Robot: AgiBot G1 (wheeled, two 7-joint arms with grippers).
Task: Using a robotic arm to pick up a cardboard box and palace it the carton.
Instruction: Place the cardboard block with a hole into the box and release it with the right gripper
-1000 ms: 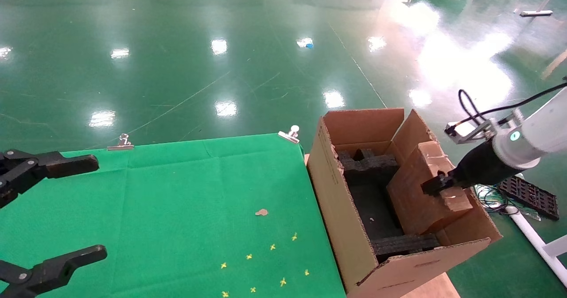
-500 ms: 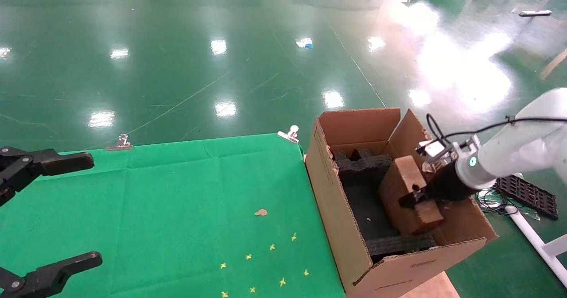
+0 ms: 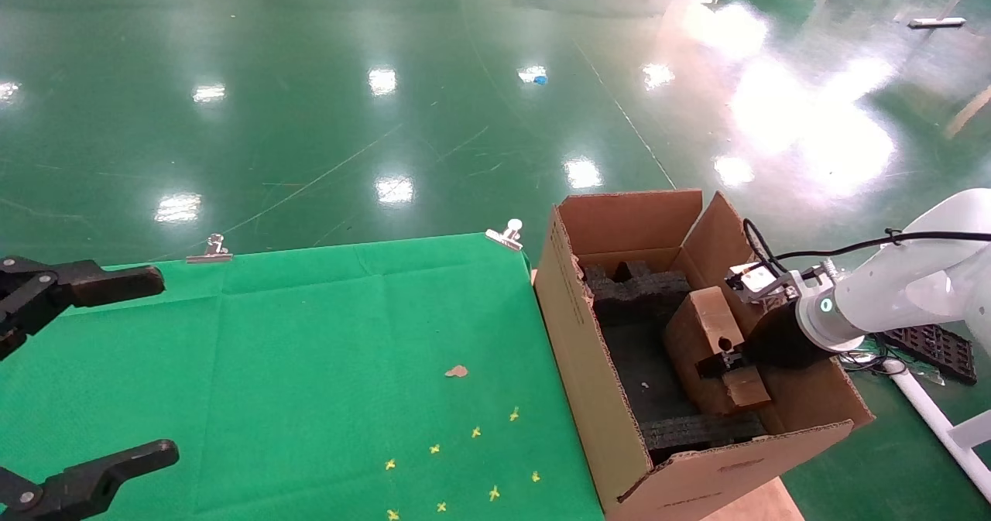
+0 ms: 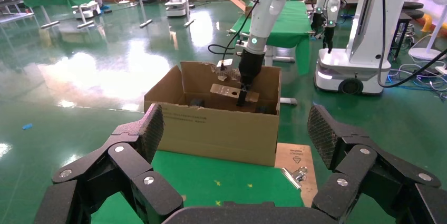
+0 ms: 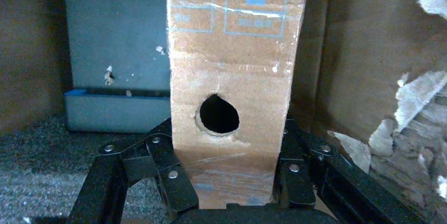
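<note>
The large brown carton stands open at the right end of the green table, with black foam pads inside. My right gripper on the white robotic arm is shut on the slim brown cardboard box and holds it tilted inside the carton. In the right wrist view the box shows its round hole, with black fingers clamped on both sides. The left wrist view shows the carton and the box from afar. My left gripper is open at the left edge.
A green cloth covers the table, held by metal clips. A small brown scrap and several yellow marks lie on it. A black grid panel and a white pipe lie on the floor at the right.
My right gripper has carried the cardboard box down and leftward, deeper into the carton. The left gripper has barely moved.
</note>
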